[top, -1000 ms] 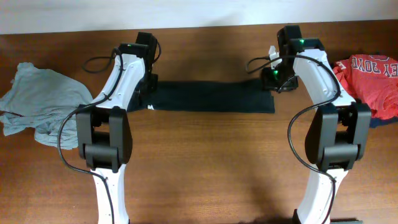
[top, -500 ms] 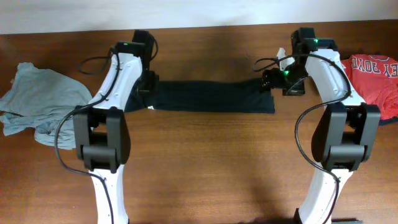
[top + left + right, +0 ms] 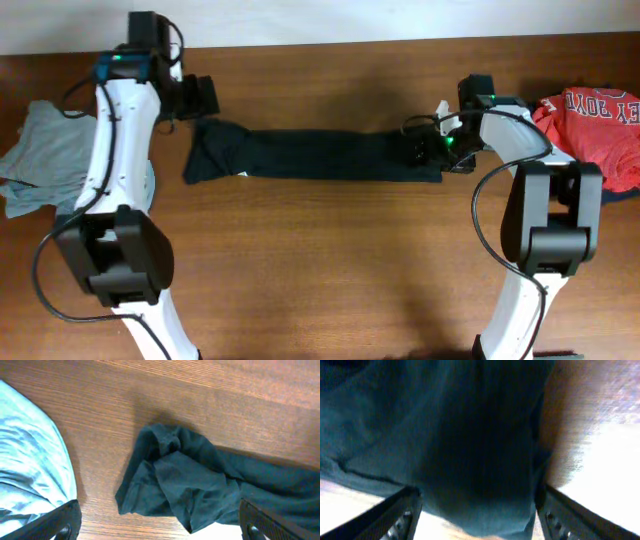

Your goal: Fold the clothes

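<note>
One black T-shirt [image 3: 320,158], folded long, lies left-to-right across the table [image 3: 320,260]. Right gripper [image 3: 428,150] spread wide, low over its right end, clamping nothing. Left gripper [image 3: 200,97] open, empty, just off its left end.

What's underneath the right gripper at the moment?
The right end of the black T-shirt lies under the right gripper, which is open over the fabric. The wooden table shows beside it. Whatever is beneath the cloth there is covered.
</note>
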Robot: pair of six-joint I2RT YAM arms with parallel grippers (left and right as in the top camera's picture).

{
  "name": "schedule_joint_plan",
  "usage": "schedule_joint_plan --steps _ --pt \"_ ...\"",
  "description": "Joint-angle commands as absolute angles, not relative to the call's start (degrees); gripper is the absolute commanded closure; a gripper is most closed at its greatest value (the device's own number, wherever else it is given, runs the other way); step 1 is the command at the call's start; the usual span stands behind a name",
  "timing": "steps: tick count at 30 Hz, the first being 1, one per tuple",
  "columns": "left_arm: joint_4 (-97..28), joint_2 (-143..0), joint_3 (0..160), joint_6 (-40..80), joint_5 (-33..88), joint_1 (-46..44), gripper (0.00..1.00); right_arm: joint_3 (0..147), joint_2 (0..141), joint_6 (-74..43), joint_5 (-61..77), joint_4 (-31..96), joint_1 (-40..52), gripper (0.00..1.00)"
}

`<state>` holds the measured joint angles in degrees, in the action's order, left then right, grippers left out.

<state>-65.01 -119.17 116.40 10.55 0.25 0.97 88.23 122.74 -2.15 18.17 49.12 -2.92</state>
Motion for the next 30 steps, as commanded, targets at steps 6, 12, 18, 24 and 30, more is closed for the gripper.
schedule_joint_plan --steps 6,12,18,24,30 --pt "-64.9 -117.49 117.27 11.05 2.59 1.56 0.01 82.24 123.15 -5.69 23.79 43.99 -2.59 0.45" --pt "-65.08 -117.49 117.27 11.03 2.59 1.56 0.01 82.89 123.13 -8.14 23.83 42.19 -3.64 0.96" --pt "-65.17 -117.49 117.27 11.05 2.61 1.56 0.01 85.23 122.8 -8.19 23.86 45.69 -8.14 0.96" --pt "-65.19 -117.49 117.27 11.07 2.63 1.54 0.01 90.37 122.39 -3.18 25.54 52.6 -14.15 0.96" --pt "-65.19 -117.49 117.27 11.05 2.63 1.54 0.01 96.95 122.39 1.48 25.52 60.82 -15.51 0.96"
